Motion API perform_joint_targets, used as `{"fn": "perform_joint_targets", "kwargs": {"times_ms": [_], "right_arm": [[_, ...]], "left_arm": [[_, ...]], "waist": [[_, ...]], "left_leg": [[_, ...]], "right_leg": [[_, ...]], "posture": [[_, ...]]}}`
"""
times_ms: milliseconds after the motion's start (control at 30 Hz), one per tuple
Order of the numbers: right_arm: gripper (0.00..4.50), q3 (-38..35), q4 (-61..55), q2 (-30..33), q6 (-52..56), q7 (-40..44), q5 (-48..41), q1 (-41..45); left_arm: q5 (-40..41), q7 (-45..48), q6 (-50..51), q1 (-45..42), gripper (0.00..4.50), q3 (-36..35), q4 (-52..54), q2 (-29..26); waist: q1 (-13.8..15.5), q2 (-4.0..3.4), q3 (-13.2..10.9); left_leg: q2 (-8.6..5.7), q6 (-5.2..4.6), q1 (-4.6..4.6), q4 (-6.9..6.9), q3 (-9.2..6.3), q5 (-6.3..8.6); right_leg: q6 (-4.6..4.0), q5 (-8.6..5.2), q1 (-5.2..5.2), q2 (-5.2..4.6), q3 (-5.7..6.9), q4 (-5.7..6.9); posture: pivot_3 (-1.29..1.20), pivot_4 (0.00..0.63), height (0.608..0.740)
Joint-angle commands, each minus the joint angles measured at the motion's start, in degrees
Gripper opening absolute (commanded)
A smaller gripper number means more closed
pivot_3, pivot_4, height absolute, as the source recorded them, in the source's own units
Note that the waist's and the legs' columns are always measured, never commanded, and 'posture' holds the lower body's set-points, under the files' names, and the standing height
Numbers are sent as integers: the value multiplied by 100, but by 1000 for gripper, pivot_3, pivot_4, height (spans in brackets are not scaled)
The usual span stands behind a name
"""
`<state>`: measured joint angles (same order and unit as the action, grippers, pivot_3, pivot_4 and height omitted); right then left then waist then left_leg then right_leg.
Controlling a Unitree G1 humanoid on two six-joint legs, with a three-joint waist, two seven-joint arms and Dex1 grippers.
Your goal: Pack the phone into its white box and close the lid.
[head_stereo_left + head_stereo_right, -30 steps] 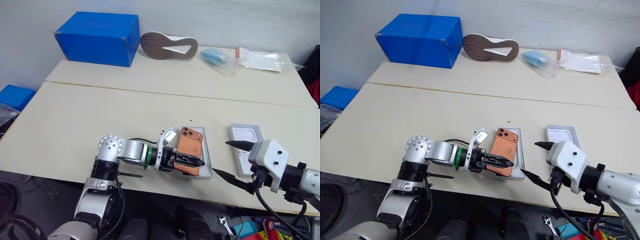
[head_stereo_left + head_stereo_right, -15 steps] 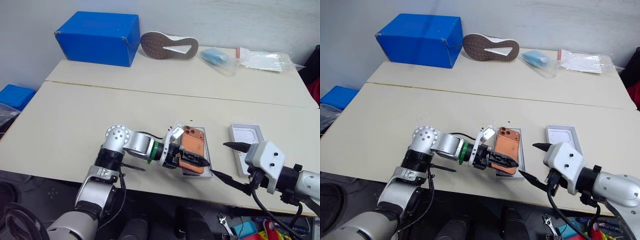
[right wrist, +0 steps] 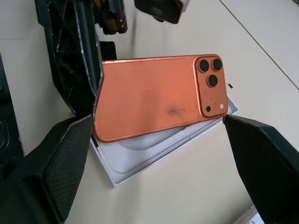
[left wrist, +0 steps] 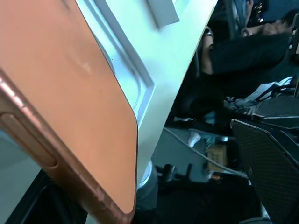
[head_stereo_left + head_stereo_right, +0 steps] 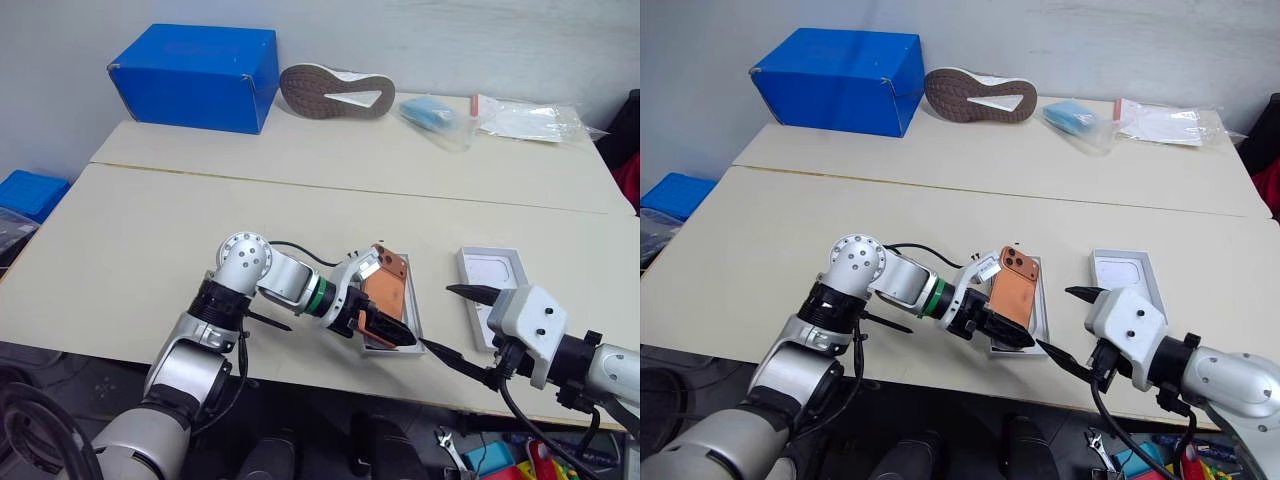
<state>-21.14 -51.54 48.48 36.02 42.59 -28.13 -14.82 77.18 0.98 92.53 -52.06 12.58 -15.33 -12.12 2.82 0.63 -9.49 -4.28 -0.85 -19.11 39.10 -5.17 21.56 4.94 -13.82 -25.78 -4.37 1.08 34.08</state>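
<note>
Phone (image 3: 154, 95) clamped in L pincer (image 5: 385, 322), tilted over white box (image 3: 140, 161); R pincer (image 5: 462, 322) apart nearby.

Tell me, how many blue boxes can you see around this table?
2. One big blue box stands at the table's far left corner; a smaller blue box sits off the table's left edge, lower down. Others may be hidden.

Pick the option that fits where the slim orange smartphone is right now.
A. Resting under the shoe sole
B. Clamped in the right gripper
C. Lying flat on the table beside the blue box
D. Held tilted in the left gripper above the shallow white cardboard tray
D: the slim orange smartphone sits tilted in the left gripper, above the shallow white cardboard tray; the right gripper stands open and empty.
</note>
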Motion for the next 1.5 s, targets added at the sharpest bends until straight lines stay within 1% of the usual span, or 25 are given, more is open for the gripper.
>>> {"fn": "perform_joint_targets", "kwargs": {"times_ms": [33, 133, 300, 533, 633, 700, 767, 833, 967, 1033, 1100, 1133, 1200, 1300, 1367, 1467, 1500], "right_arm": [[4500, -30, -86, -57, -146, -61, 27, 12], [4500, -24, -68, -63, -168, -76, 24, 13], [4500, -25, -49, -78, -227, -86, 49, -42], [4500, 57, -16, -102, -273, -116, 113, -17], [4500, 38, 8, -98, -287, -87, 116, -7], [4500, 0, 58, -56, -303, -29, 102, -8], [4500, -30, 103, 4, -321, 54, 93, -25], [4500, -91, 160, 28, -312, 149, 25, -32], [4500, -289, 283, 41, -263, 312, -124, -63], [4500, -534, 420, -50, 34, 216, -379, -75], [4500, -797, 527, -220, 532, -174, -705, 1], [4500, -878, 541, -277, 729, -338, -827, 44], [4500, -950, 434, -453, 1453, -1002, -998, 181], [4500, -824, 191, -823, 2272, -1969, -1062, 455], [4500, -668, 105, -1108, 2657, -2543, -946, 670], [4500, -377, 256, -1675, 3017, -3367, -626, 991], [4500, -333, 344, -1881, 3098, -3577, -556, 1105]], "left_arm": [[203, 404, -3, -403, 4428, 111, -18, -40], [362, 673, -3, -533, 4428, 521, 47, -353], [396, 1093, -3, -622, 4428, 958, 322, -825], [237, 1528, -3, -654, 4428, 883, 412, -1094], [-212, 1911, -68, -549, 4428, 619, 727, -1298], [-734, 2442, -709, -381, 4428, 481, 887, -1582], [-1115, 2891, -1112, -266, 4428, 362, 841, -1806], [-1468, 3539, -1627, -131, 4428, 273, 871, -2060], [-2258, 4668, -2495, 64, 4428, 464, 1096, -2487], [-2627, 5160, -3048, 203, 4045, 465, 1288, -2637], [-2962, 5706, -3594, 347, 3574, 466, 1506, -2792], [-3081, 5900, -3738, 387, 3574, 474, 1561, -2835], [-3318, 6254, -4107, 441, 3574, 403, 1538, -2896], [-3677, 6729, -4903, 572, 3574, 255, 1554, -2927], [-3803, 7023, -5261, 659, 3574, 155, 1603, -2934], [-4220, 7330, -5840, 707, 4149, 220, 1557, -2938], [-4313, 7440, -5999, 731, 4447, 228, 1551, -2937]], "waist": [[4, 0, 0], [2, 0, 0], [-12, -1, 0], [-14, -1, 0], [-42, -1, -1], [-50, -2, 0], [-78, -2, 0], [-101, -4, -1], [-123, -4, -2], [-123, -4, -2], [-116, -4, -2], [-114, -4, -2], [-114, -5, -2], [-114, -6, -2], [-137, -10, -5], [-138, -12, -6], [-137, -13, -6]], "left_leg": [[-1, 0, 0, 0, 0, 0], [-1, 0, -2, 0, 0, 0], [-1, 0, -2, -1, -1, 0], [-1, -1, -3, 0, -1, 0], [0, -1, -3, 0, -1, 0], [0, -1, -2, 0, -1, 0], [0, -1, 0, 0, 0, -1], [2, -1, -1, 0, 0, -1], [1, -2, -3, 0, 0, -1], [1, -3, -3, 0, -1, -1], [1, -6, -5, 0, -1, -1], [1, -7, -6, 0, -2, 0], [1, -9, -7, 0, -4, 0], [2, -10, -6, 0, -4, 0], [3, -10, -7, -1, -5, 0], [4, -10, -6, -1, -4, 0], [3, -10, -6, -1, -4, -1]], "right_leg": [[0, 0, 0, 0, 0, -1], [0, 0, 0, 0, 0, -4], [0, 0, -1, -1, -1, -3], [0, 0, 0, -1, -1, -4], [0, 0, -1, 0, -1, -2], [0, 0, -1, 0, -1, -1], [-1, 0, 0, 0, -2, 0], [-1, -1, -1, 1, -1, 0], [-2, -1, 0, 0, 0, -2], [-2, -1, 1, -2, 1, -5], [-2, -1, 3, -5, 1, -9], [-2, -1, 4, -5, 1, -10], [-2, -1, 4, -6, 2, -10], [-2, -1, 4, -7, 2, -10], [-2, -1, 2, -7, 1, -8], [-2, -1, 2, -6, 0, -5], [-2, -1, 2, -6, 0, -5]], "posture": [[0, 150, 740], [0, 150, 740], [0, 150, 740], [0, 150, 740], [0, 150, 740], [0, 150, 740], [0, 150, 740], [0, 150, 740], [0, 150, 740], [0, 150, 740], [0, 150, 740], [0, 150, 740], [0, 150, 740], [0, 150, 740], [0, 150, 740], [0, 150, 740], [0, 150, 740]]}}
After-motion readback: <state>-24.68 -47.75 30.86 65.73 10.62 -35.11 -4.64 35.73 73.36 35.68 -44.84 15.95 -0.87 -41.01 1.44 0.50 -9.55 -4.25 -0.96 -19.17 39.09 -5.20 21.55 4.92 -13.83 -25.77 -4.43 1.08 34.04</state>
